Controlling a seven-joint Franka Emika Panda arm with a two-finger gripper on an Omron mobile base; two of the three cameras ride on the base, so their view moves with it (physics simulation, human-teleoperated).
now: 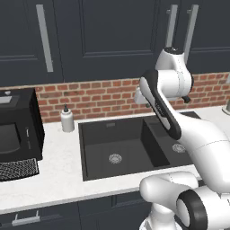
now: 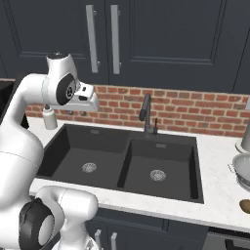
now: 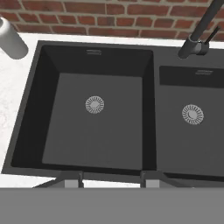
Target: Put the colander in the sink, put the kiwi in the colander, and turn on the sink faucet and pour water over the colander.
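Hovering high over the black sink (image 3: 26, 131), the pincer (image 3: 111, 180) points down at the wider basin with its two tips parted and nothing between them. Both basins lie bare down to their round drains. At the back rim, behind the narrower right basin, stands the dark sink faucet (image 2: 145, 114). Away on the right stretch of the bench (image 2: 217, 195) sits the colander (image 2: 242, 168), and the kiwi (image 2: 245, 206) lies just in front of it, near the edge. A white bottle (image 1: 67, 119) stands to the left of the sink's back left corner.
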